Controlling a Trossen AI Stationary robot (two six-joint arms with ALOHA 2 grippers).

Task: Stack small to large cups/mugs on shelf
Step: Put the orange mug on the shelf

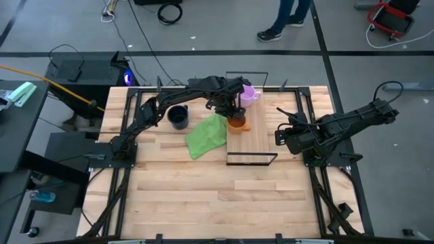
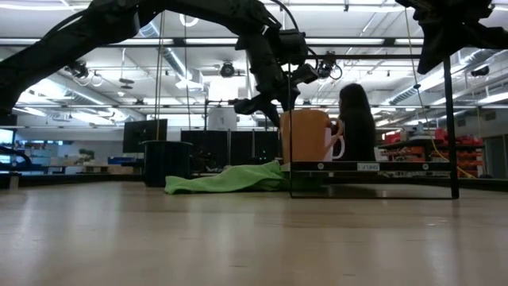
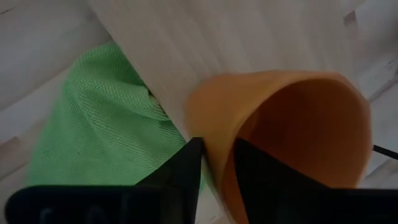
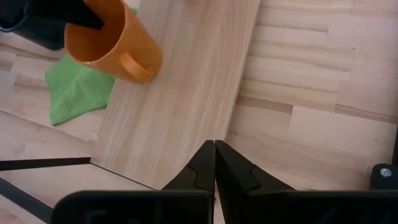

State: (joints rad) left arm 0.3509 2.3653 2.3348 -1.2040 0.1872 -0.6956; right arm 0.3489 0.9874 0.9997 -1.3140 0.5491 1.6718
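The orange mug [image 1: 236, 123] stands upright on its base on the light wooden shelf [image 1: 261, 129], near the shelf's left edge. My left gripper [image 3: 217, 168] is opening at the mug's rim to let it go, one finger outside the wall and one inside. The pale purple mug [image 1: 249, 95] stands at the shelf's far end. The dark mug [image 1: 178, 116] stands on the table left of the green cloth [image 1: 206, 135]. My right gripper [image 4: 215, 149] is shut and hangs above the shelf's right side, holding nothing.
The shelf's thin black wire frame [image 1: 252, 159] rises at its near and far ends. The green cloth lies against the shelf's left edge below the orange mug. A person [image 1: 285, 17] walks on the floor beyond the table's far edge. Bare tabletop [image 1: 217, 196] spreads toward the near edge.
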